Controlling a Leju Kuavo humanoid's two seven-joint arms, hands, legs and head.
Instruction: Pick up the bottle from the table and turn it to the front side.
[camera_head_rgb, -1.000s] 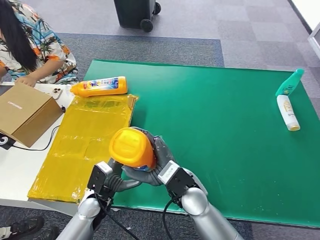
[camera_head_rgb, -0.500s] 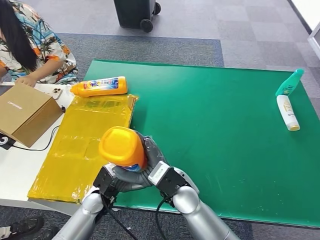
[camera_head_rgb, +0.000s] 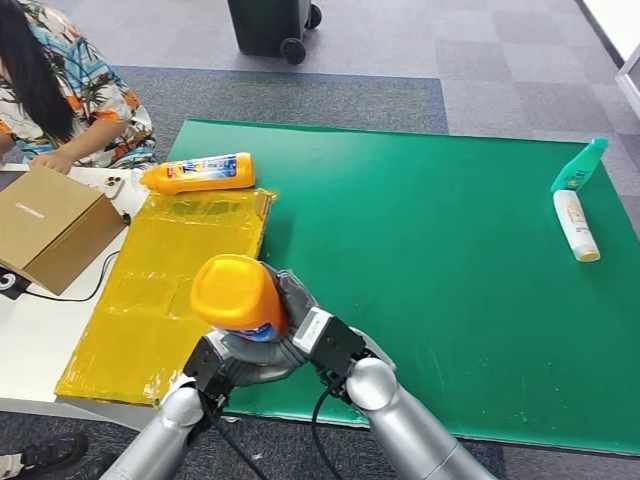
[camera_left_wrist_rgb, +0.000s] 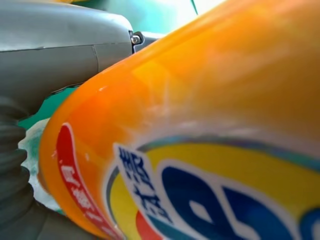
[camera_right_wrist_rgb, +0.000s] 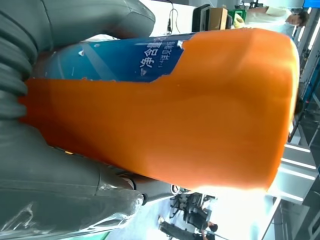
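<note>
Orange bottle (camera_head_rgb: 238, 295) is held clear of the desk (camera_head_rgb: 453, 250), base toward the head camera, above the near edge where yellow sheet (camera_head_rgb: 166, 290) meets green mat. Left hand (camera_head_rgb: 226, 362) cups it from below; right hand (camera_head_rgb: 306, 318) grips its right side, fingers wrapped around the body

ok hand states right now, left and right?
Left hand: holding the orange bottle from below.
Right hand: gripping the same bottle.
</note>
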